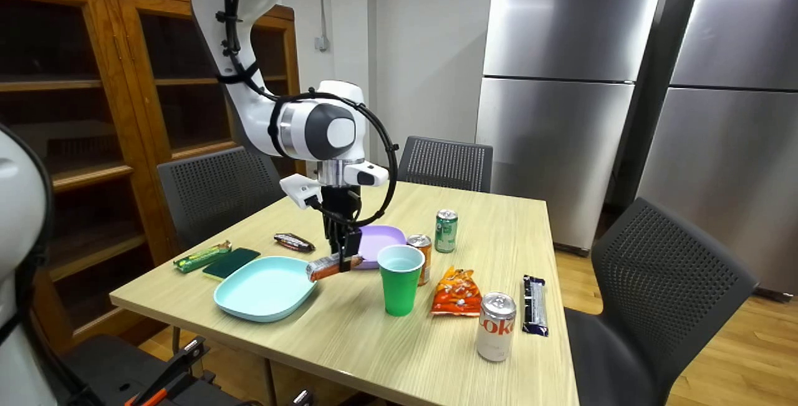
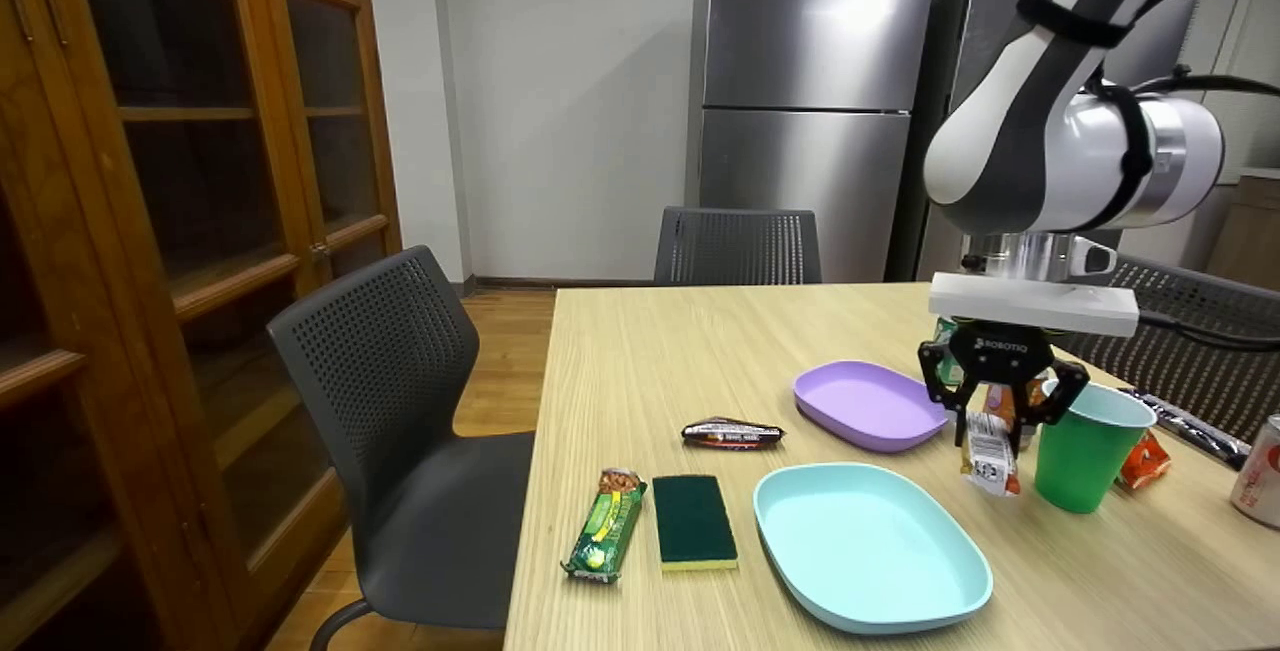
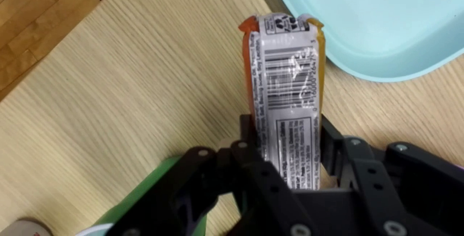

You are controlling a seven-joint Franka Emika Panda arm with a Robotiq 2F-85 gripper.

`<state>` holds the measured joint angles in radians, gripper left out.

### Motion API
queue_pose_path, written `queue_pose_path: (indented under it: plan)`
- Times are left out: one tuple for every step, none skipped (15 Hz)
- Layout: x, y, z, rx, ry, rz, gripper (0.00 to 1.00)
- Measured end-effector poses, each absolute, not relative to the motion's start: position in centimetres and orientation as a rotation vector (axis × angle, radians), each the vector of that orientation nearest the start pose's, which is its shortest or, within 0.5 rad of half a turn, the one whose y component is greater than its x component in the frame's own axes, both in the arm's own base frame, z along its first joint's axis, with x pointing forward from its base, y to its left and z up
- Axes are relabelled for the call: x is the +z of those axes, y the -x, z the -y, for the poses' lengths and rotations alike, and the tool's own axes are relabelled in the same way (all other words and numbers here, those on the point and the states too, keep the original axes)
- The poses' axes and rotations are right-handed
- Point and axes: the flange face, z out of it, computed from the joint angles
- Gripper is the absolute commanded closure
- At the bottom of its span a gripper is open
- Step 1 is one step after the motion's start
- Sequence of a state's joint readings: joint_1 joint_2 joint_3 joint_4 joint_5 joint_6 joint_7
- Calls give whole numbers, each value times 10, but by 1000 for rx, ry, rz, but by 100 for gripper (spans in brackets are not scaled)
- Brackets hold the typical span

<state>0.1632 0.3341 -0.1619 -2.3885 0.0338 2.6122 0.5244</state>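
Note:
My gripper point(image 3: 288, 134) is shut on a wrapped snack bar point(image 3: 286, 76), its black fingers pressing on both long edges. The bar's silver back with a barcode faces the wrist camera; orange and yellow show along its sides. In both exterior views the bar point(image 1: 324, 267) hangs low over the table, and the gap beneath it is hard to judge. Its far end points toward the light blue plate point(image 2: 870, 541), near the rim. Close on the opposite side stands a green cup point(image 1: 401, 290). A purple plate point(image 2: 870, 406) lies behind the gripper.
Beyond the cup are an orange can point(image 1: 424, 256), a green can point(image 1: 446, 231), an orange snack bag point(image 1: 457, 297), a Coke can point(image 1: 497, 328) and a dark blue bar point(image 1: 535, 306). A green packet point(image 2: 607, 526), a sponge point(image 2: 695, 521) and a dark wrapped bar point(image 2: 733, 433) lie near the plates.

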Motion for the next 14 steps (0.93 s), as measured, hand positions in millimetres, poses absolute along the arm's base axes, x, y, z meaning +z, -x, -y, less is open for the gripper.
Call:
queue_pose_path:
  plan:
    - [175, -490, 3, 143, 3081, -864, 81]
    - [176, -492, 2, 140, 3076, -865, 81]
    - [178, -494, 1, 137, 3069, -870, 81]
    - [179, -496, 0, 134, 3061, -876, 81]
    - [182, -499, 0, 130, 3054, -882, 81]
    - [184, -503, 0, 127, 3047, -890, 81]
    - [188, -507, 1, 125, 3038, -901, 81]
    - [191, -512, 2, 121, 3028, -914, 81]
    - [195, -517, 4, 119, 3018, -928, 81]
    - [199, -522, 6, 119, 3009, -941, 81]
    - [202, -527, 8, 118, 3000, -953, 81]
    - [204, -533, 11, 118, 2992, -966, 81]
    - [205, -539, 14, 120, 2985, -978, 81]
    - [207, -545, 16, 122, 2979, -989, 81]
